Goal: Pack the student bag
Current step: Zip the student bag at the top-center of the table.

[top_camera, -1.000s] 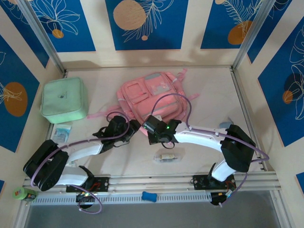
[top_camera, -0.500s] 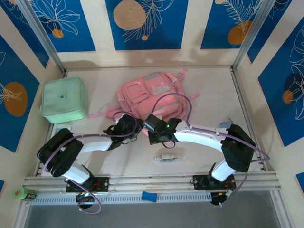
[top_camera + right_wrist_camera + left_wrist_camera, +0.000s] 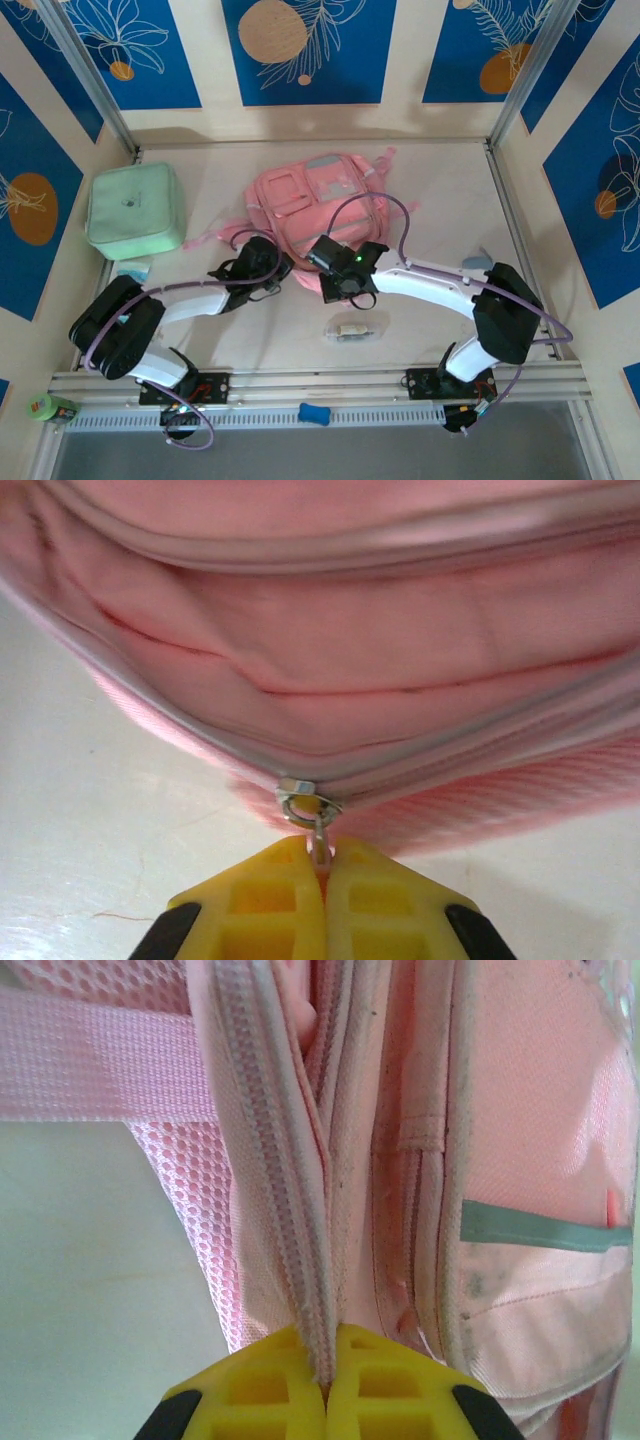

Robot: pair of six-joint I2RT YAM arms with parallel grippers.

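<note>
The pink student bag (image 3: 318,203) lies flat in the middle of the table, its near edge toward the arms. My left gripper (image 3: 278,266) is at the bag's near left corner, shut on a fold of the bag's zipper edge (image 3: 300,1260), pinched between the yellow fingers (image 3: 260,1390). My right gripper (image 3: 322,252) is at the near edge beside it, shut on the metal zipper pull (image 3: 318,830) of the bag (image 3: 350,680). The slider (image 3: 297,787) sits on a closed-looking zip line just above the fingertips.
A mint green square case (image 3: 134,210) lies at the left. A small blue-white packet (image 3: 135,268) sits below it, partly under the left arm. A small clear item (image 3: 352,331) lies in front of the bag, and a pale blue object (image 3: 477,262) shows behind the right arm.
The left arm reached forward to the bag's near left corner and its gripper closed on the zipper edge. The right gripper kept its grip on the pull and shifted slightly right.
</note>
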